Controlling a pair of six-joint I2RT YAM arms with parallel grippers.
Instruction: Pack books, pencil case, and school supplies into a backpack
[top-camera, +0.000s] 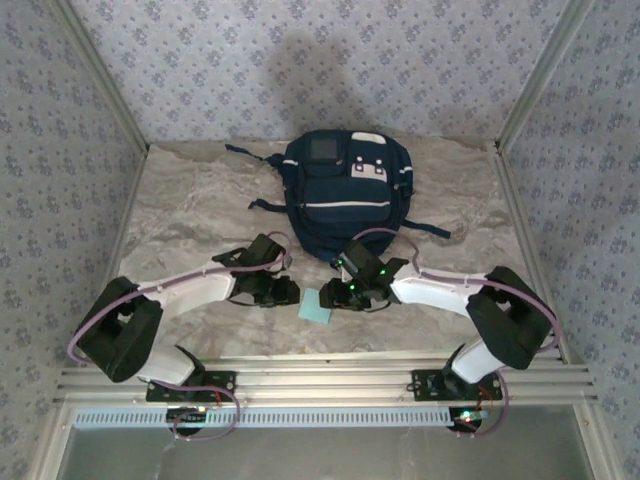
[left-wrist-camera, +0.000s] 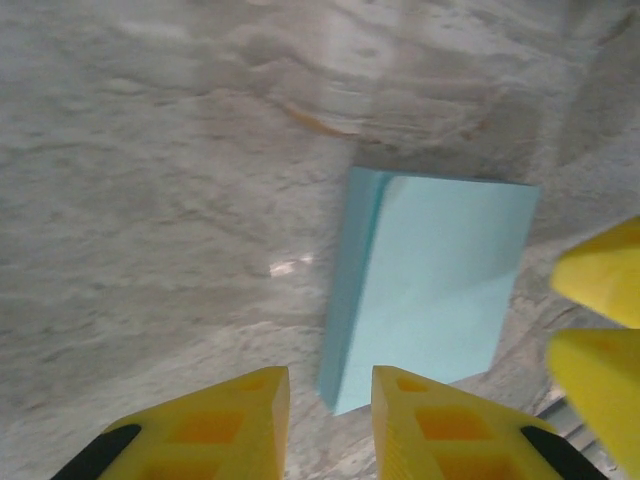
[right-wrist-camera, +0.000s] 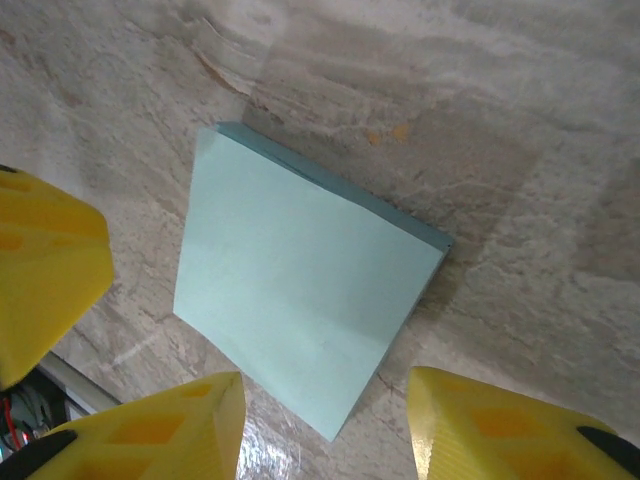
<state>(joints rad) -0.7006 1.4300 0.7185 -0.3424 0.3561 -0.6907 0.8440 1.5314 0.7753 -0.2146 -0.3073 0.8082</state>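
Observation:
The school supplies, a small light-blue square pad (top-camera: 317, 305), lie flat on the table in front of the navy backpack (top-camera: 345, 195), which rests at the back with its white-striped front facing up. My left gripper (top-camera: 290, 292) is low at the pad's left side. In the left wrist view its yellow jaws (left-wrist-camera: 330, 385) stand a little apart, with the pad's (left-wrist-camera: 430, 280) near corner just ahead of the gap. My right gripper (top-camera: 336, 291) hovers at the pad's right side, open (right-wrist-camera: 325, 390) wide over a corner of the pad (right-wrist-camera: 300, 300). Books and pencil case are out of view.
The marble-patterned table (top-camera: 190, 220) is walled by patterned panels on three sides. A metal rail (top-camera: 320, 375) runs along the near edge by the arm bases. The right gripper's yellow fingers (left-wrist-camera: 600, 320) show close beside the pad in the left wrist view.

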